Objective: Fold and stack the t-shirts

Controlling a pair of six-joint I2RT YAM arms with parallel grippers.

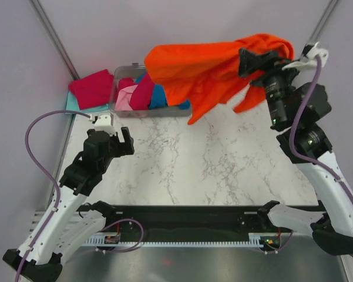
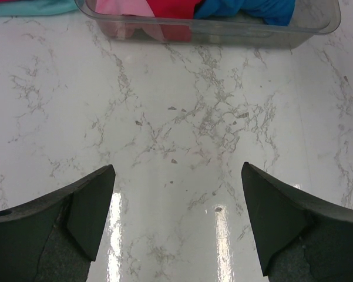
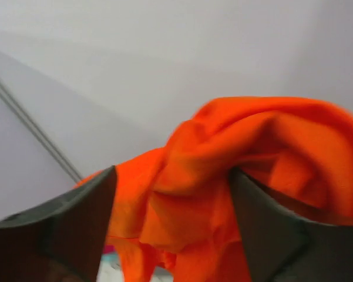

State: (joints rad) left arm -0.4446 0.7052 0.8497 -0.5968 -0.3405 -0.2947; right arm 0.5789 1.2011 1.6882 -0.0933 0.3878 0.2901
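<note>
A bright orange t-shirt (image 1: 205, 64) hangs spread in the air at the back right, reaching left over the bin. My right gripper (image 1: 254, 61) is raised high at its right end. In the right wrist view its jaws (image 3: 171, 176) stand apart, open, with the orange cloth (image 3: 223, 170) loose between them and draped over the right finger. A crimson red t-shirt (image 1: 91, 88) lies on a teal one (image 1: 76, 104) left of the bin. My left gripper (image 1: 116, 138) (image 2: 177, 173) hovers open over bare marble, holding nothing.
A clear grey plastic bin (image 1: 123, 69) (image 2: 223, 29) at the back holds pink (image 1: 124, 97), red (image 1: 142, 91) and blue (image 1: 158, 97) cloth. White marble table (image 1: 211, 164) spreads in front of it. Metal frame posts run along both back corners.
</note>
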